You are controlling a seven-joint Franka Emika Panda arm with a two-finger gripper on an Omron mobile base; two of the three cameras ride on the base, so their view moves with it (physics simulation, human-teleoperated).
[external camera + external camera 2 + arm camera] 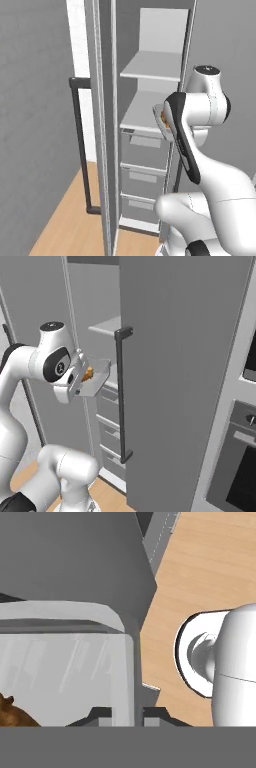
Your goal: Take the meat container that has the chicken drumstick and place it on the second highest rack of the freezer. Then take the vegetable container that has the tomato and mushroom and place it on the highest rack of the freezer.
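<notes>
The meat container point(98, 377) is a clear tray with the golden-brown chicken drumstick point(88, 374) in it. My gripper point(81, 384) is shut on its rim and holds it tilted in the air at the freezer point(150, 30) opening. In the left base view the container point(158, 111) peeks out from behind my forearm at the front right edge of the second highest rack point(139, 116), under the highest rack point(150, 67). In the hand view my gripper point(127, 714) pinches the container wall point(65, 662), and the drumstick point(12, 716) lies at the lower left. The vegetable container is out of view.
Several grey drawers point(144, 175) fill the freezer below the racks. The open left door carries a dark bar handle point(80, 145). A second grey door with a dark handle point(122, 396) stands close on the right, with a black-fronted oven point(240, 461) beyond. Wooden floor point(70, 220) lies below.
</notes>
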